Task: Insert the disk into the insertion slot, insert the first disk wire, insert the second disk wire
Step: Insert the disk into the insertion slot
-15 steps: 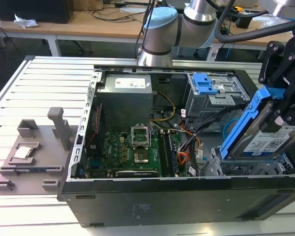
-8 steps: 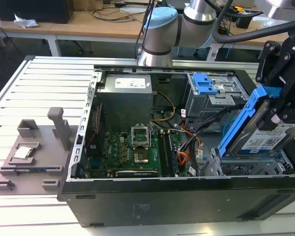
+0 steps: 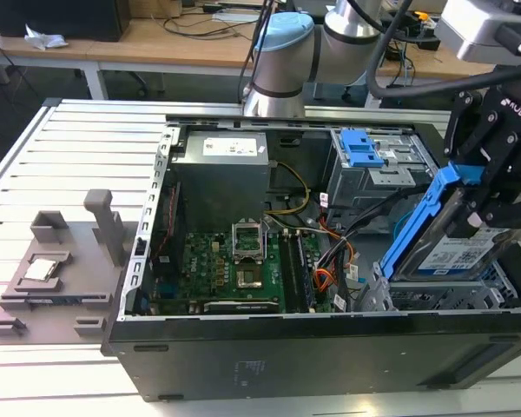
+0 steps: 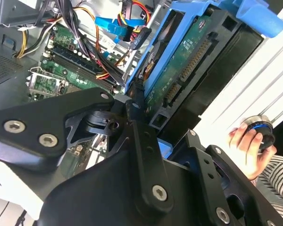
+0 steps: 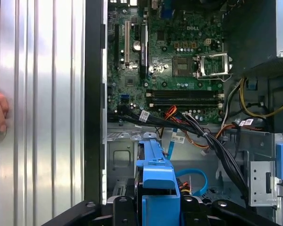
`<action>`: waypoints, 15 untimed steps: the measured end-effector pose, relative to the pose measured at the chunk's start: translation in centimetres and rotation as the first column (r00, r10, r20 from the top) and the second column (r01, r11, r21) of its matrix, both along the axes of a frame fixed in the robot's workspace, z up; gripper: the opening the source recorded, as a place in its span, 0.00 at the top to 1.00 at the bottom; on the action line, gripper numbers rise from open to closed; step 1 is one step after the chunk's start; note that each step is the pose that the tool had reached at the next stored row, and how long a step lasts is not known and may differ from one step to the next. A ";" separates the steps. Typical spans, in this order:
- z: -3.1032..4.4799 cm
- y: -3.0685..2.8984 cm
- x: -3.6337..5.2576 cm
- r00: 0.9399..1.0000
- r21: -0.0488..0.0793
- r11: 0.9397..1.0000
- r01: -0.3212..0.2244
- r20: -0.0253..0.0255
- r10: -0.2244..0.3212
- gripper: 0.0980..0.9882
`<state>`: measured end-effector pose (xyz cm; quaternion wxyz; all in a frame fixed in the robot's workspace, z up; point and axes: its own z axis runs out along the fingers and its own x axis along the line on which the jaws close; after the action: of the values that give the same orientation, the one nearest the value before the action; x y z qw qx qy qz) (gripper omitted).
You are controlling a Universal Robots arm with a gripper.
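Observation:
My gripper (image 3: 479, 213) is shut on the disk (image 3: 456, 250), a silver drive with a white label in a bright blue frame (image 3: 424, 217). The disk hangs tilted, one end raised, above the insertion slot (image 3: 438, 298), a silver cage at the case's near corner on the exterior view's right. The second wrist view shows the disk's green circuit side (image 4: 188, 61) and connector pins, with a black finger (image 4: 137, 106) against its edge. In the first wrist view the blue frame (image 5: 155, 186) sits over the bay floor (image 5: 120, 157). The disk wires, a bundle of cables (image 5: 212, 141), lie loose beside the bay.
The open computer case (image 3: 269, 356) holds a motherboard (image 3: 234, 269), a power supply (image 3: 226, 152) and a grey drive cage with a blue latch (image 3: 363, 149). A grey fixture (image 3: 61, 269) lies on the slatted table. A person's hand (image 4: 245, 141) holds a round knob beside the case.

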<state>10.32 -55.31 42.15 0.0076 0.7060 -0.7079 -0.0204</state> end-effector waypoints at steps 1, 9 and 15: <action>-0.27 0.00 0.01 1.000 0.000 1.000 0.000 0.000 0.000 0.70; -1.44 0.00 0.01 1.000 0.000 1.000 0.000 0.000 0.000 0.70; -1.95 0.00 0.01 1.000 0.000 1.000 0.000 0.000 0.000 0.70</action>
<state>10.32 -55.31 40.20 0.0076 0.7061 -0.7078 -0.0204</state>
